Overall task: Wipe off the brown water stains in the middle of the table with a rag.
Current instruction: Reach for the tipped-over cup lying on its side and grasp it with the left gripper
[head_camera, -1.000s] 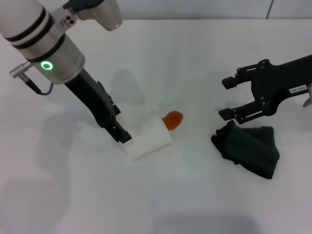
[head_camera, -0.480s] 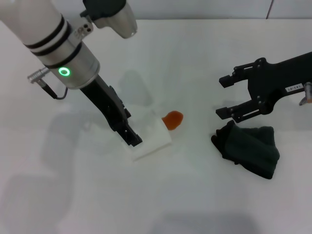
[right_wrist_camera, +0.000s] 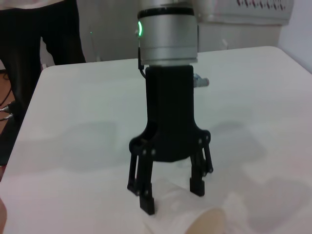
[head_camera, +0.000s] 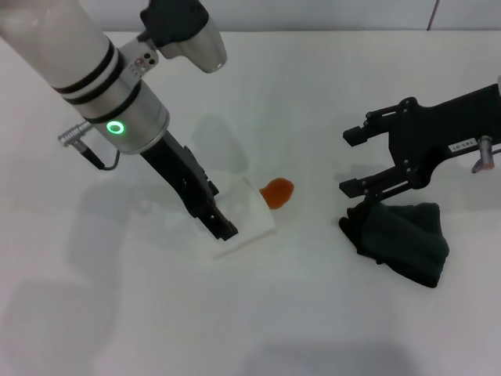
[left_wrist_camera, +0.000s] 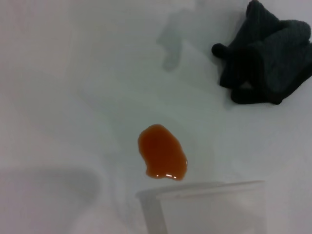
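Note:
The brown water stain (head_camera: 277, 192) is a small orange-brown blot on the white table (head_camera: 313, 313); it also shows in the left wrist view (left_wrist_camera: 161, 152). The dark rag (head_camera: 399, 239) lies bunched to the right of it, and shows in the left wrist view too (left_wrist_camera: 265, 53). My right gripper (head_camera: 354, 160) is open, just above the rag's left end, not touching it. My left gripper (head_camera: 219, 223) is low over a white paper cup (head_camera: 246, 215) lying on its side next to the stain. In the right wrist view its open fingers (right_wrist_camera: 146, 201) straddle the cup (right_wrist_camera: 195, 219).
The cup's rim (left_wrist_camera: 209, 187) lies just beside the stain. A person in dark clothes (right_wrist_camera: 34, 39) stands beyond the table's far edge in the right wrist view.
My left arm has moved right and down, bringing its gripper over the lying cup. My right gripper has shifted slightly left above the rag. The stain, cup and rag have not moved.

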